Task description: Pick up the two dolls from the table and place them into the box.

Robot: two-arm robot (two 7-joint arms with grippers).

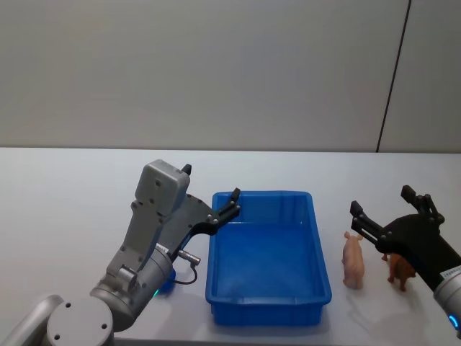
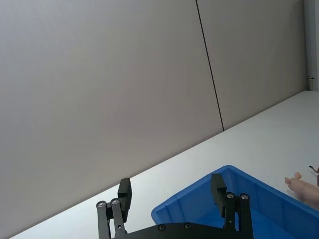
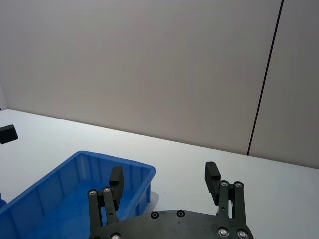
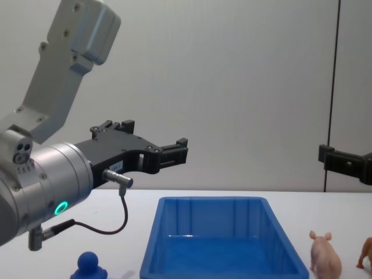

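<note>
the pale pink pig point(image 1: 353, 261) stood upright on the table point(image 1: 65, 216), just right of the blue box point(image 1: 265, 308). the brown animal point(image 1: 400, 269) stood near the pig's right side. the blue figure point(image 4: 88, 266) stood on the table left of the box, under the left arm. the right gripper point(image 1: 381, 200) hung above the pig and the brown animal, clear of both, fingers spread and empty. the left gripper point(image 2: 170, 182) hung roughly level above the box's far left corner, elbow raised high, fingers spread and empty.
</note>
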